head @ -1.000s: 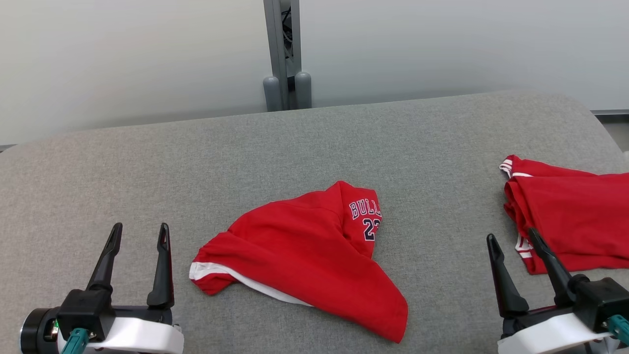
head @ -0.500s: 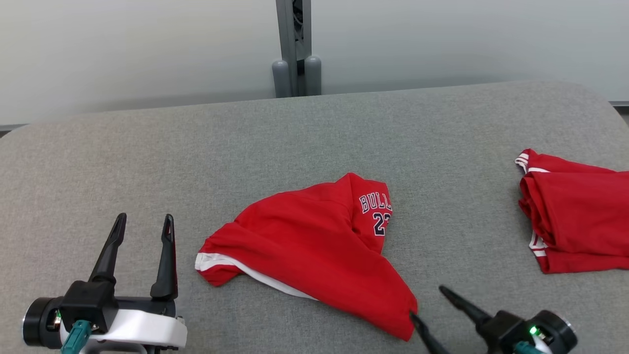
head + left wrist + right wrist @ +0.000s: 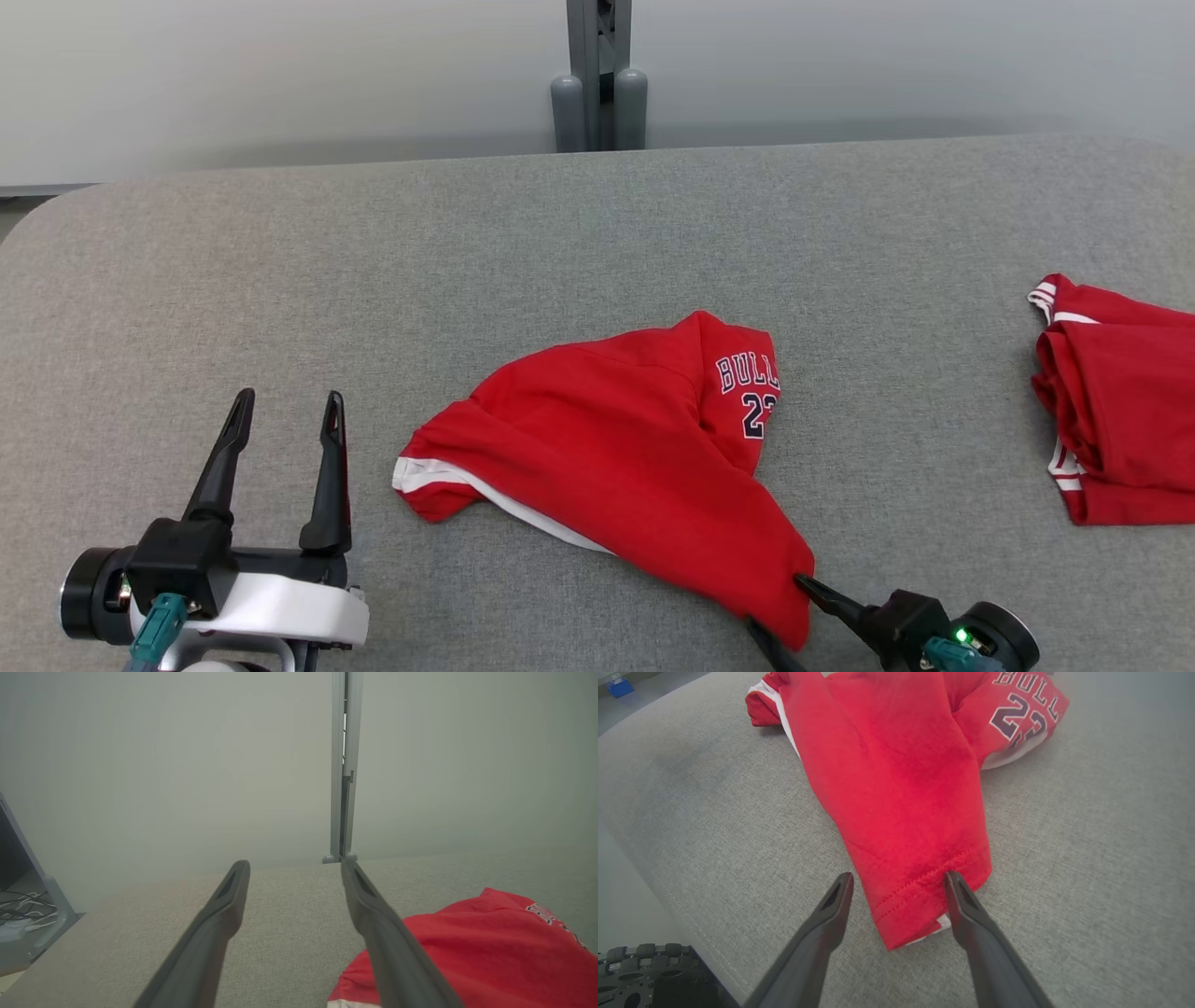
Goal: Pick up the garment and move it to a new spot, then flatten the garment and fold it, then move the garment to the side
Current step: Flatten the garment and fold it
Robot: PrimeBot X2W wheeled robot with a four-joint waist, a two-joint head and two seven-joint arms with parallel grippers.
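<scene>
**A:** Where's the garment?

**B:** The red jersey [image 3: 616, 448] lies crumpled near the middle of the grey fabric-covered table [image 3: 280, 243]. White trim shows along its left end.

**A:** Any writing on it?

**B:** Navy letters edged in white read "BULL" before a fold cuts the word off. Below them is a number that starts with 2, but I can't tell the second digit.

**A:** And the right gripper?

**B:** The right gripper [image 3: 899, 877] sits low at the jersey's near corner, fingers spread wide on either side of the stitched hem. One tip is at the cloth's edge and the other is over bare table just beside it. It grips nothing.

**A:** The left one?

**B:** The left gripper [image 3: 289, 399] is also spread and empty, over the table to the left of the jersey, clear of the cloth.

**A:** Anything else?

**B:** A second red garment [image 3: 1111, 420] with white stripes lies bunched at the table's right side, well apart from the jersey. A grey post [image 3: 599, 84] stands behind the table against a pale wall.
</scene>
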